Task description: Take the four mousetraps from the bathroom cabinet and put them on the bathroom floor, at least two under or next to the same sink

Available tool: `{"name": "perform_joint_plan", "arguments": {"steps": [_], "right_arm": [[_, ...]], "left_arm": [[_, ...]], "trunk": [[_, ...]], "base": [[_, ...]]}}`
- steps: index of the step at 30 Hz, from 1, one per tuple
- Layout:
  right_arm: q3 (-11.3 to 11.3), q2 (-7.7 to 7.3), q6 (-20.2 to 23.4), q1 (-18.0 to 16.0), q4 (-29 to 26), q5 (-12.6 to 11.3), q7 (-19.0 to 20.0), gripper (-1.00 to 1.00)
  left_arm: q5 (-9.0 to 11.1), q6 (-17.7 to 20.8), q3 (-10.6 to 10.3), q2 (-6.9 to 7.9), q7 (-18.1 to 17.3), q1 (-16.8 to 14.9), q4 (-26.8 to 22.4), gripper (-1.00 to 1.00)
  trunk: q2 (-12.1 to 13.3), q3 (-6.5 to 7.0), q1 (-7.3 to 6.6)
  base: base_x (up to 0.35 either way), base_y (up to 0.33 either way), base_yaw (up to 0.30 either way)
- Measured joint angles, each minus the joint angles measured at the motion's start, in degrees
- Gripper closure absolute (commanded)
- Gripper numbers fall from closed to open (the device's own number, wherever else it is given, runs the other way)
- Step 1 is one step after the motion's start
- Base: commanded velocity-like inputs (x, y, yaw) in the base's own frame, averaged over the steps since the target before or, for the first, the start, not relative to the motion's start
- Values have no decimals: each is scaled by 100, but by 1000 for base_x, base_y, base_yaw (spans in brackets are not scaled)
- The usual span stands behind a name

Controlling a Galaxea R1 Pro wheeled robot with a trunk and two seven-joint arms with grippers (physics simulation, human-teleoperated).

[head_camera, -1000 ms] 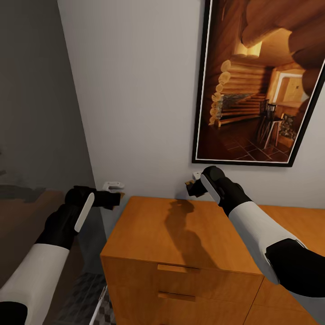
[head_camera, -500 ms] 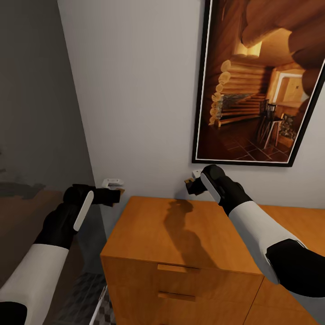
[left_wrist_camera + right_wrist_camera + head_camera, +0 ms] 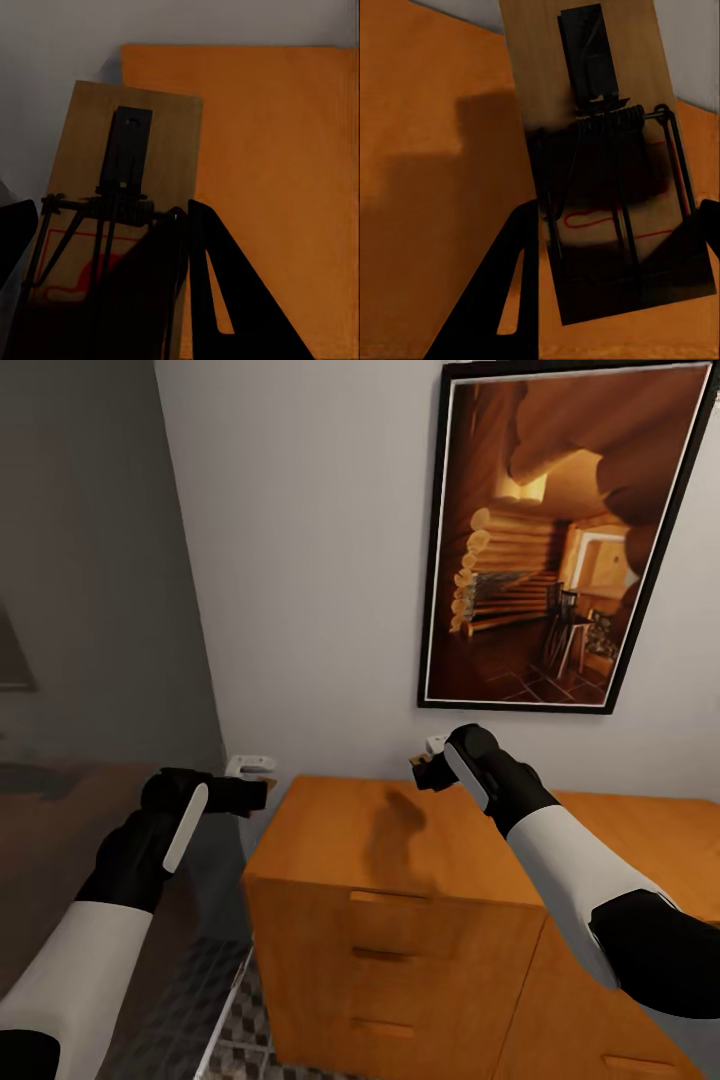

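In the left wrist view a mousetrap (image 3: 124,187), a tan wooden board with a black spring bar, sits between dark fingers (image 3: 217,292), above the edge of the cabinet top (image 3: 277,172). My left gripper (image 3: 260,794) is shut on it, just left of the cabinet (image 3: 400,860). A second mousetrap (image 3: 600,150) is held by my right gripper (image 3: 420,770), which is shut on it above the rear of the cabinet top (image 3: 427,210). The patterned bathroom floor (image 3: 235,1035) shows below the cabinet's left corner.
A white wall stands right behind the cabinet, with a large black-framed picture (image 3: 545,550) of a log cabin on it. A grey wall (image 3: 90,560) closes the left side. A small white shape shows by my left gripper.
The whole picture has shifted: the camera moved, so the cabinet's drawer fronts show more and the framed picture looks smaller and sits further left. Both grippers keep their mousetraps.
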Motion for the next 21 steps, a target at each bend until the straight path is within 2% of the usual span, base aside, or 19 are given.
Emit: {"name": "perform_joint_plan", "arguments": {"steps": [7, 21], "right_arm": [[1, 4, -1, 0, 0, 253, -5, 100], [1, 13, -1, 8, 18, 307, -42, 100]], "left_arm": [[-4, 0, 0, 3, 0, 1, 48, 100], [-14, 0, -1, 13, 6, 13, 201, 100]], "trunk": [[0, 0, 0], [0, 0, 0]], "base": [[-344, 0, 0], [-345, 0, 0]]}}
